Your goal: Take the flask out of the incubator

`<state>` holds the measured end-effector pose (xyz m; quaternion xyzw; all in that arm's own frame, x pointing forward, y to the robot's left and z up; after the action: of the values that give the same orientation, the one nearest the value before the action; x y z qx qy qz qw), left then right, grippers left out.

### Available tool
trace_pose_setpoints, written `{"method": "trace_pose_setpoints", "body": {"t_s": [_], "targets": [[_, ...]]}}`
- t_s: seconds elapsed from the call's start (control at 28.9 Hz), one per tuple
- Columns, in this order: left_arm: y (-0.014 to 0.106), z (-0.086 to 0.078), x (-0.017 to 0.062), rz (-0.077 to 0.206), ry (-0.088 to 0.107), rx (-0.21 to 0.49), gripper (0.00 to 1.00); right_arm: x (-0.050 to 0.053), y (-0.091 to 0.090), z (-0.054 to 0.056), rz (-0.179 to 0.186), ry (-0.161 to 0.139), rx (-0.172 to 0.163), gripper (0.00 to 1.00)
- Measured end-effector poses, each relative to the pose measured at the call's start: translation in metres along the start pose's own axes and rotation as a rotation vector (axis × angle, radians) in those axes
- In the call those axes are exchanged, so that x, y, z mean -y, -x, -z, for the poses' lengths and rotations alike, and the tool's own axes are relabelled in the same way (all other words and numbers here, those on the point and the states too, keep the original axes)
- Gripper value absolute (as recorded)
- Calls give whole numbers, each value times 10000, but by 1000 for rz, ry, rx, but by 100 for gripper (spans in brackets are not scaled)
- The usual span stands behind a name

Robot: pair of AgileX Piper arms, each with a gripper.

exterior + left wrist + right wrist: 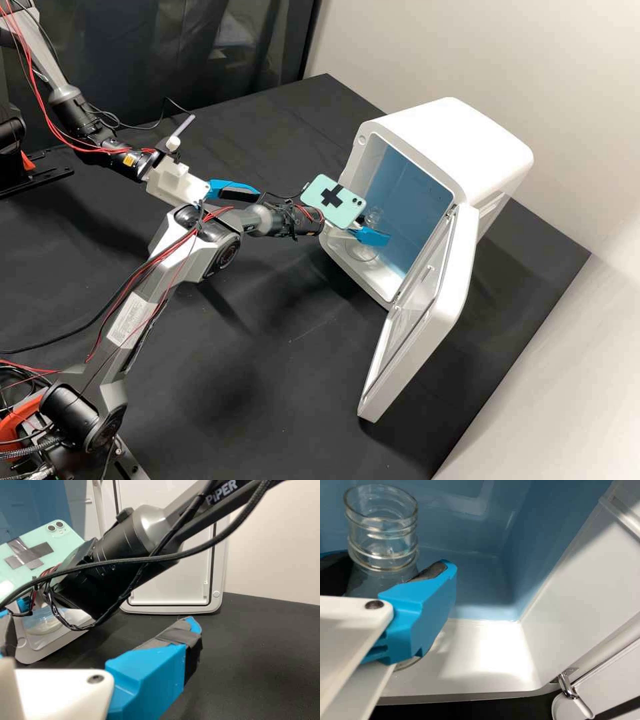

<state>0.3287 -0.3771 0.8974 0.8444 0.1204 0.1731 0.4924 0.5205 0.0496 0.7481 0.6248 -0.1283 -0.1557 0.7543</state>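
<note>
Glass flask [380, 535] inside incubator [453, 153], clamped between right jaws at its shoulder; left jaws: open.

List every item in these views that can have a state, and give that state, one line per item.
incubator: standing on the bench, open.
door: swung wide open.
flask: upright inside the incubator, uncapped.
right gripper: inside the incubator, shut on the flask.
left gripper: open, holding nothing, outside the incubator.
</note>
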Motion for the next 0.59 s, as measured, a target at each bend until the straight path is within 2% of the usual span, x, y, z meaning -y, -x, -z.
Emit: {"method": "trace_pose_setpoints", "body": {"t_s": [0.28,0.59], "targets": [[0,0,0,0,0,0,100,19,4,-14,-3,7,-8,0],[0,0,0,0,0,0,100,32,7,-27,-5,0,-10,0]]}}
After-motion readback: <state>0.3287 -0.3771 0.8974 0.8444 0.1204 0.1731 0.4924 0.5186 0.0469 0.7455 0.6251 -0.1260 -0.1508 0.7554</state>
